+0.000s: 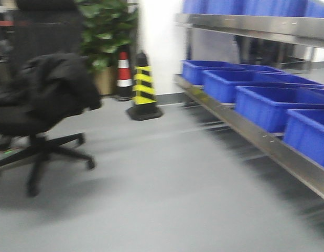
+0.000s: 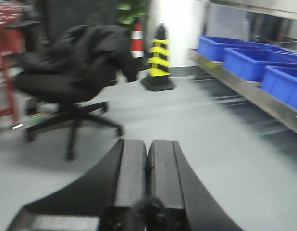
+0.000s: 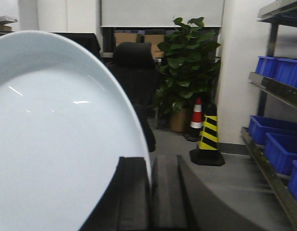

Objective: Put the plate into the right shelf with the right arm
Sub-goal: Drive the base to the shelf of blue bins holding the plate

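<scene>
The white plate (image 3: 57, 134) fills the left half of the right wrist view, held on edge. My right gripper (image 3: 151, 166) is shut on the plate's rim, one black finger on each face. The right shelf (image 1: 256, 134) runs along the right side of the front view as a steel rail carrying blue bins (image 1: 267, 102); the shelf (image 3: 271, 168) also shows at the right edge of the right wrist view, well ahead of the plate. My left gripper (image 2: 147, 149) is shut with nothing between its fingers, pointing over bare grey floor. Neither arm shows in the front view.
A black office chair (image 1: 39, 105) draped with a dark jacket stands on the left. A black-and-yellow cone (image 1: 143, 86) and a red-and-white cone (image 1: 123, 71) stand by the white pillar, with a potted plant (image 1: 107, 31) behind. Grey floor (image 1: 162, 184) lies between chair and shelf.
</scene>
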Tool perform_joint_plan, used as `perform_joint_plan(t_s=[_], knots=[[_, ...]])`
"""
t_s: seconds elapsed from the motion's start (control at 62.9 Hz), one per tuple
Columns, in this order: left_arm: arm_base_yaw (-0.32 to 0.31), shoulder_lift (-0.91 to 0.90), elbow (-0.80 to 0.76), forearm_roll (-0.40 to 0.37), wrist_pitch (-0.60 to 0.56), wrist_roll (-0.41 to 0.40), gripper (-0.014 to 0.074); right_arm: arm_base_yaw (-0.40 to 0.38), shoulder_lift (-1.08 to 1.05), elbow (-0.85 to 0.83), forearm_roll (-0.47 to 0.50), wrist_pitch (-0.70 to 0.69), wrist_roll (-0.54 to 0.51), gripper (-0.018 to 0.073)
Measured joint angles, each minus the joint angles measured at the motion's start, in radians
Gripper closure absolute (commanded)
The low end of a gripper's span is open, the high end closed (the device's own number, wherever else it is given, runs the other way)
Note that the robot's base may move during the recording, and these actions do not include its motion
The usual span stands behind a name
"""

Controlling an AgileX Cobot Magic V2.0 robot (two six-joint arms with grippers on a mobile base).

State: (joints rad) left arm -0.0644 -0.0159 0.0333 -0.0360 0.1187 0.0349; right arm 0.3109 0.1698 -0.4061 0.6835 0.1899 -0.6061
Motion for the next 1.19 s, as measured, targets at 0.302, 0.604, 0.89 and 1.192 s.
perform_joint_plan(t_s=[0.302, 0.604, 0.89, 1.192], knots=[[0.000, 0.000, 0.000, 0.000, 0.000, 0.000, 0.0643, 0.000, 0.000, 0.000, 0.000, 0.002, 0.000, 0.0504], [0.000, 0.000, 0.000, 0.000, 0.000, 0.000, 0.0643, 0.000, 0.000, 0.000, 0.000, 0.002, 0.000, 0.0504], [0.000, 0.000, 0.000, 0.000, 0.000, 0.000, 0.0643, 0.000, 0.000, 0.000, 0.000, 0.002, 0.000, 0.0504], [0.000, 0.000, 0.000, 0.000, 0.000, 0.000, 0.0643, 0.000, 0.000, 0.000, 0.000, 0.002, 0.000, 0.0504]])
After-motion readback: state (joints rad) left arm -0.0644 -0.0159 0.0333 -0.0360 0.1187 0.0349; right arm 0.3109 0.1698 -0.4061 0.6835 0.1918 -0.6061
